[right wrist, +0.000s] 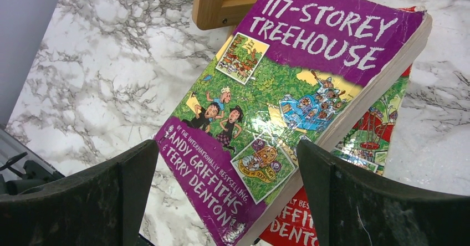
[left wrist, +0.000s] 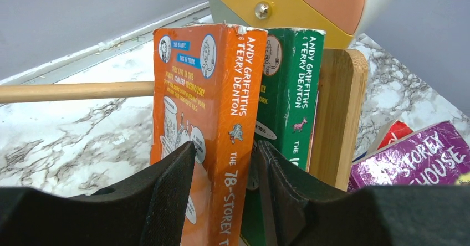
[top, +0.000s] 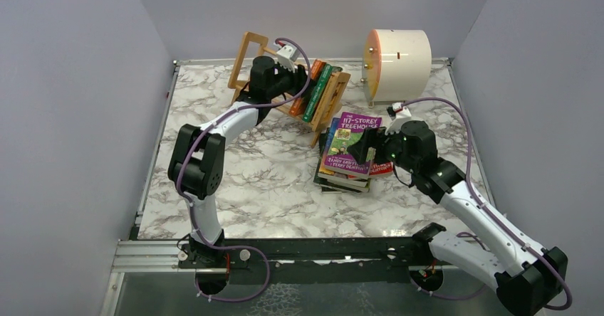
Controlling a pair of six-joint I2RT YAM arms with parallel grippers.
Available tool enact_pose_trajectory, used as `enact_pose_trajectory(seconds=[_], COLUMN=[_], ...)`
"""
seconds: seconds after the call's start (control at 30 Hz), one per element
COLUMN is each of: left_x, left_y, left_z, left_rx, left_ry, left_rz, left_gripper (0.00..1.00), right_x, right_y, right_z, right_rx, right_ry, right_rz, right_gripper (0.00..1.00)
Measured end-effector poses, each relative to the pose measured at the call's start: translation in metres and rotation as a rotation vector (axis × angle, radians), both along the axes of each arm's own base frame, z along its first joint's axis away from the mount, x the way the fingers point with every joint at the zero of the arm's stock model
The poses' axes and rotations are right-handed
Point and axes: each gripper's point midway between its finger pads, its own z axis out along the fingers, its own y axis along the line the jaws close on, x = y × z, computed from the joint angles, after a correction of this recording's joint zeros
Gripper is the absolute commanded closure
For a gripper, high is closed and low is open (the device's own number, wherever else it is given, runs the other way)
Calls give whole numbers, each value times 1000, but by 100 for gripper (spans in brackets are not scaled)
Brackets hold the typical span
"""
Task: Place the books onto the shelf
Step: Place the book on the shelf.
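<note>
- marble surface (top: pixel 249 188), with a cream drum (top: pixel 402 60) at the back right
- wooden shelf (left wrist: pixel 338 118) at the back, an orange book (left wrist: pixel 221 118) and a green book (left wrist: pixel 291 91) standing at its end
- pile of books (top: pixel 342 181) lying flat right by the shelf, purple 117-Storey Treehouse (right wrist: pixel 288 91) on top
- left claw (left wrist: pixel 225 152) is clamped on the orange book
- right claw (right wrist: pixel 227 146) hangs over the purple one, fingers wide apart, gripping nothing

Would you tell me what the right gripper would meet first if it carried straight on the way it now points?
Most likely the purple book on top of the stack: it lies straight ahead, between the open fingers. How far off it is, I cannot tell.
</note>
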Motion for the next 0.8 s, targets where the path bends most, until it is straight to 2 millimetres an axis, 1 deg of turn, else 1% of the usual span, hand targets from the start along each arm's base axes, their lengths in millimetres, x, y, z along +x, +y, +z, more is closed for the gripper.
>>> enact_pose_trajectory(seconds=[0.13, 0.4, 0.5, 0.73, 0.8], left_x=[0, 9, 10, 12, 4], left_y=[5, 27, 32, 42, 46], left_z=[5, 20, 24, 18, 18], left_rx=[1, 23, 27, 52, 54], left_ry=[-4, -14, -18, 11, 27], left_rz=[34, 175, 207, 264, 272], left_gripper=[62, 62, 62, 62, 62], right_x=[-2, -3, -2, -2, -2], right_y=[-1, -2, -3, -5, -8], right_z=[3, 7, 7, 5, 2], right_rx=[4, 15, 18, 13, 3], right_ry=[-8, -14, -12, -3, 17], right_rz=[0, -9, -14, -34, -52], right_gripper=[6, 6, 6, 6, 6])
